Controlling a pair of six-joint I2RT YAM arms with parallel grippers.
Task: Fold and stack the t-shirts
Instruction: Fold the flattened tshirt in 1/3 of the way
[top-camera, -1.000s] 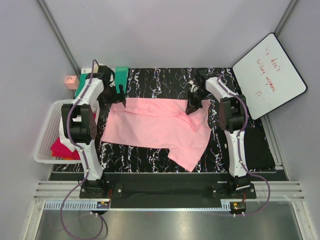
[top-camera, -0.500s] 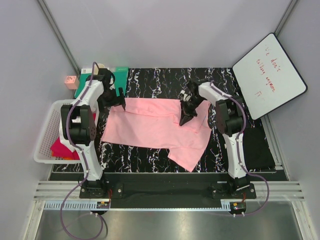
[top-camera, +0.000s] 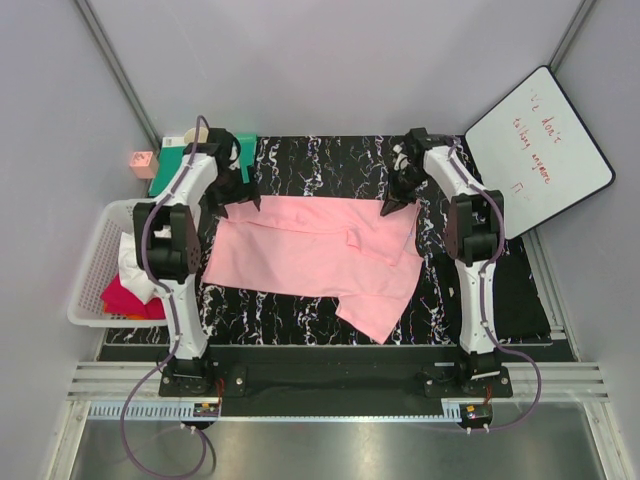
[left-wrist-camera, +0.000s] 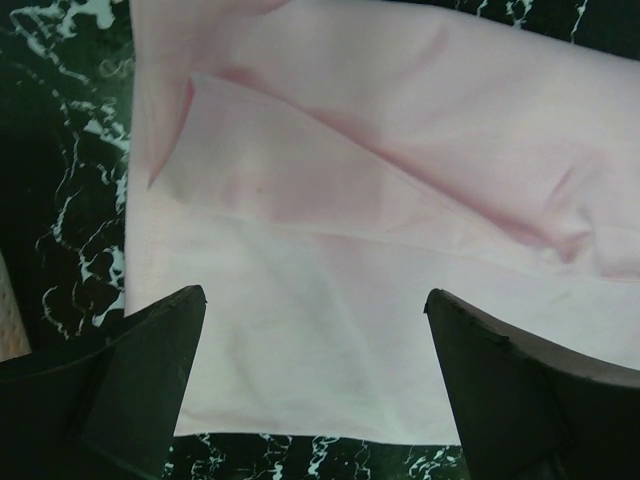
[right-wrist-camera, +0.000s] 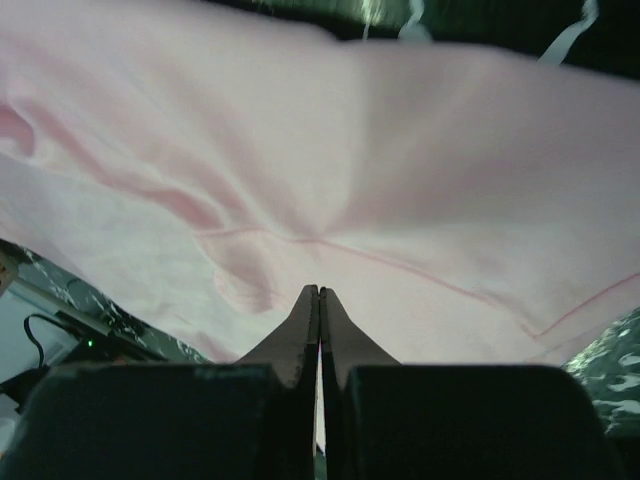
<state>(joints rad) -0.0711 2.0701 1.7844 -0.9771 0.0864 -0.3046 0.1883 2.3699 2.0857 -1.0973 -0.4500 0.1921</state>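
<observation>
The table (top-camera: 300, 310) had a black top with white marbling; the light pink t-shirt (top-camera: 300, 250) lay spread across its middle, creased near the collar, with one corner reaching toward the near edge; a green mat (top-camera: 163, 172) lay at the far left corner; a plain black sheet (top-camera: 520, 295) lay along the right side; a white basket (top-camera: 85, 290) stood at the left edge; a whiteboard (top-camera: 540, 150) rested tilted at the far right corner.
</observation>
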